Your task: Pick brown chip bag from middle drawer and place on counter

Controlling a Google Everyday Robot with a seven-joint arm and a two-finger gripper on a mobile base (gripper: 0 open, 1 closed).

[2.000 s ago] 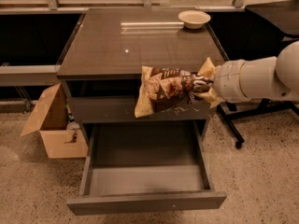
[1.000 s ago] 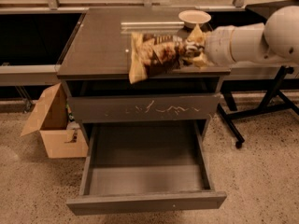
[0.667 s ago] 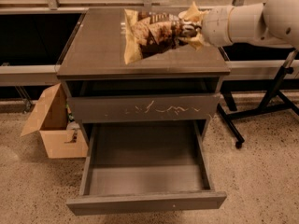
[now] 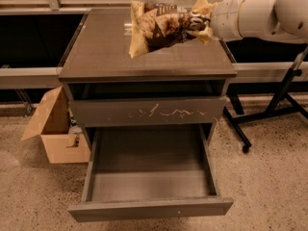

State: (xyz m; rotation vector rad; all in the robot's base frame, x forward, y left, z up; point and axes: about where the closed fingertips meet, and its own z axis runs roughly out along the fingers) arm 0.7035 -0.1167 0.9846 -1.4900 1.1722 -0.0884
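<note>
1. The brown chip bag [image 4: 158, 29] hangs over the rear right part of the counter [image 4: 103, 49]. It lies lengthwise and is tilted, with its left end lower.
2. The gripper [image 4: 199, 23] enters from the right and is clamped on the bag's right end.
3. Contact between the bag's lower corner and the counter cannot be determined.
4. The middle drawer [image 4: 150, 209] is pulled out below a scratched drawer front [image 4: 144, 111].
5. A cardboard box [image 4: 54, 131] stands on the floor to the left of the cabinet.

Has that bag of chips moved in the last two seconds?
Yes. The brown chip bag, held by the gripper above the counter, has gone up and back from the counter's front edge, away from the scratched drawer front.
</note>
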